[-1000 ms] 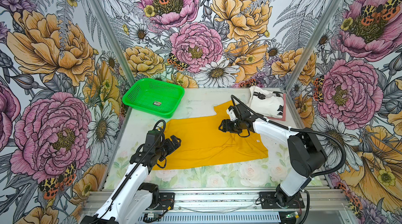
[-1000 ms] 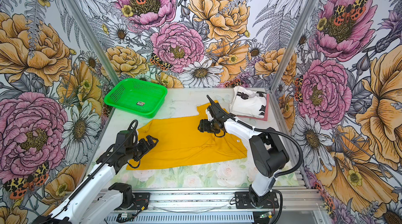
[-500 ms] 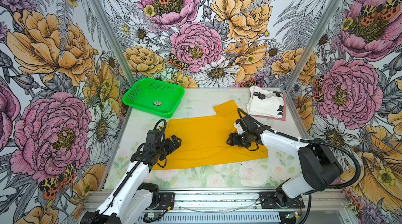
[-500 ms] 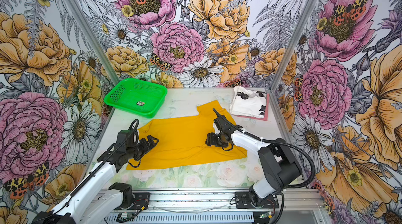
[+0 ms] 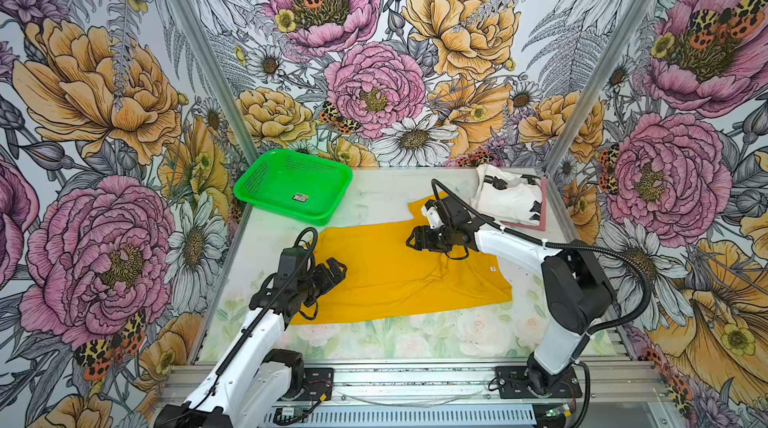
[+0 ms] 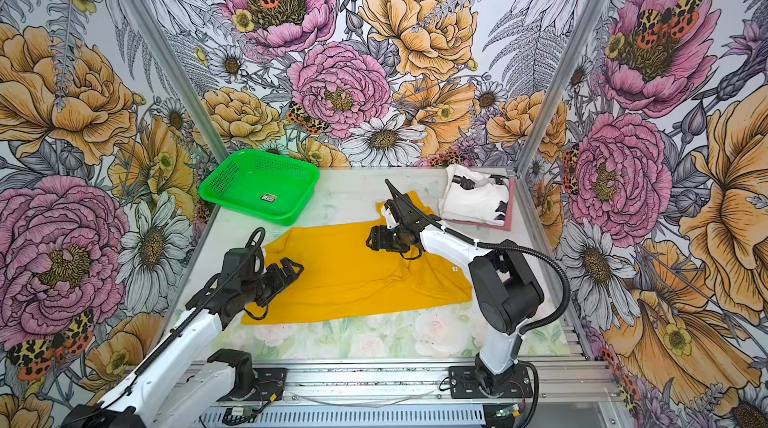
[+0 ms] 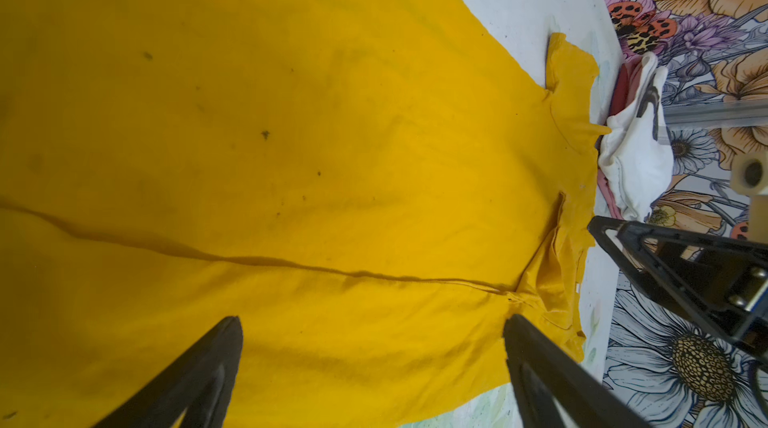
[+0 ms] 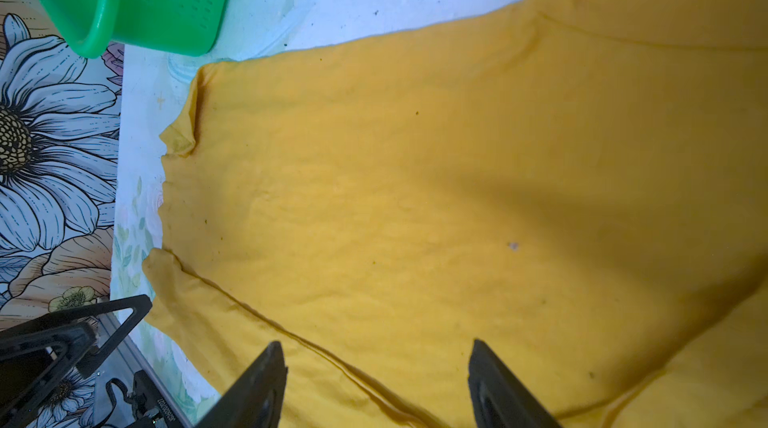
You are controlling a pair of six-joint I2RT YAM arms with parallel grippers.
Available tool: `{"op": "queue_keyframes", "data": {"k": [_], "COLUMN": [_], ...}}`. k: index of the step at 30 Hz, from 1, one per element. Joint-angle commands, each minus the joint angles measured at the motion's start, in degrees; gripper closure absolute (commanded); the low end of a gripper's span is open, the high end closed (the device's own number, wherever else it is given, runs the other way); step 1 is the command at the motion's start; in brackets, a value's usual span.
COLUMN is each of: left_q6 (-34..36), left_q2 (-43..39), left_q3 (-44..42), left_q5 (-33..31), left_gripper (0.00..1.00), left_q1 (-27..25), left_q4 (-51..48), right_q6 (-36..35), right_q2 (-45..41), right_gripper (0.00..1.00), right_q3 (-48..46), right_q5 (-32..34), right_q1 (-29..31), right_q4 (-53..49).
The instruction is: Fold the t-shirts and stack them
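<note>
Bunching is the likely trouble: the plain mustard-yellow cloth t-shirt [image 5: 390, 276], spread across the middle of the table [image 5: 376, 199], has a ridge and a crumpled right end, so a one-layer pinch could drag a crooked fold. Near the left edge, the left gripper [image 5: 336, 270] reaches low over its hem, jaws wide, empty. Farther in, the right gripper [image 5: 413, 239] points leftward over the shirt, jaws partly apart, empty. The folded white black-marked t-shirt [image 5: 509, 199] lies on the pink t-shirt [image 5: 542, 210] in the far right corner.

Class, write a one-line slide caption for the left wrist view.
Open left gripper poised over the spread mustard-yellow t-shirt, with the white t-shirt lying beyond it.
</note>
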Motion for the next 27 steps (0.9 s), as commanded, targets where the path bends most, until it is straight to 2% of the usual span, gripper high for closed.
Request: {"op": "queue_keyframes", "data": {"k": [1,4,8,12,16,22,27], "left_q6": [1.4,1.5,1.5,1.5,1.5,1.2,1.1], "left_q2": [0.7,1.3,1.2,1.0,0.7,-0.1,-0.2], "left_q3": [-0.2,-0.2,-0.2,-0.4,-0.5,-0.7,-0.7], "left_q5": [2.1,2.4,2.3,2.1,2.1,1.8,1.7], "left_gripper": [0.01,0.01,0.01,0.01,0.01,0.01,0.01], "left_q1": [0.3,0.3,0.2,0.1,-0.1,-0.6,-0.5], "left_q4": [2.7,2.9,3.0,3.1,3.0,3.0,3.0], "right_q6": [0.3,0.5,0.9,1.2,1.0,0.7,0.5], "right_q2": [-4.6,-10.1,-15.4,-16.8,-14.4,-12.2,-10.4], "right_gripper": [0.29,0.31,0.38,0.43,0.53,0.79,0.90], "right_q3": [-5.0,-11.0,-17.3,-20.7,-20.2,-17.4,-13.9], "right_q5": [2.0,4.3,7.8,9.7,10.1,10.9,9.6], "right_q1": [-0.9,-1.0,-0.9,-0.8,-0.4,-0.1,-0.1], "right_q4": [-0.6,-1.2,-3.6,-3.9,-3.8,-3.8,-3.7]}}
